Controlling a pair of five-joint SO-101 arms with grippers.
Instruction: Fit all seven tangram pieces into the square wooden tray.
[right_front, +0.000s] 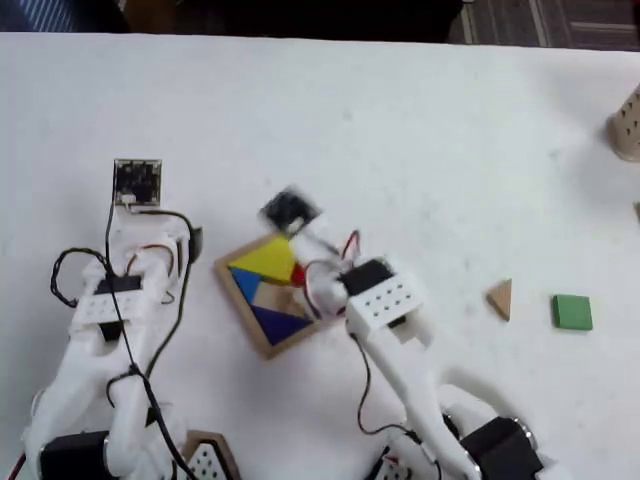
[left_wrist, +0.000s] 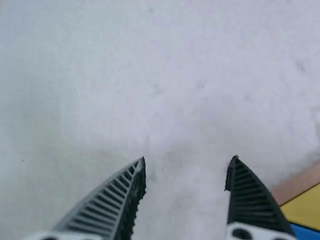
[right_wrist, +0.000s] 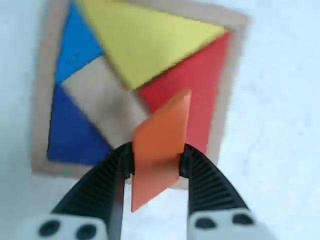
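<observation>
The square wooden tray (right_front: 262, 343) lies turned like a diamond at mid-table. In it sit a yellow triangle (right_wrist: 150, 45), a red piece (right_wrist: 202, 85), a light blue piece (right_wrist: 75, 47) and a dark blue triangle (right_wrist: 72, 130), with bare wood between them. My right gripper (right_wrist: 156, 152) hangs over the tray's edge, shut on an orange parallelogram (right_wrist: 160, 145) held on edge next to the red piece. In the high view that gripper (right_front: 305, 272) is over the tray's right side. My left gripper (left_wrist: 185, 167) is open over bare table just left of the tray's corner (left_wrist: 295, 185).
A tan triangle (right_front: 500, 298) and a green square (right_front: 572, 312) lie loose on the table to the right. A wooden pegged block (right_front: 627, 125) stands at the far right edge. The left arm (right_front: 110, 300) rests left of the tray.
</observation>
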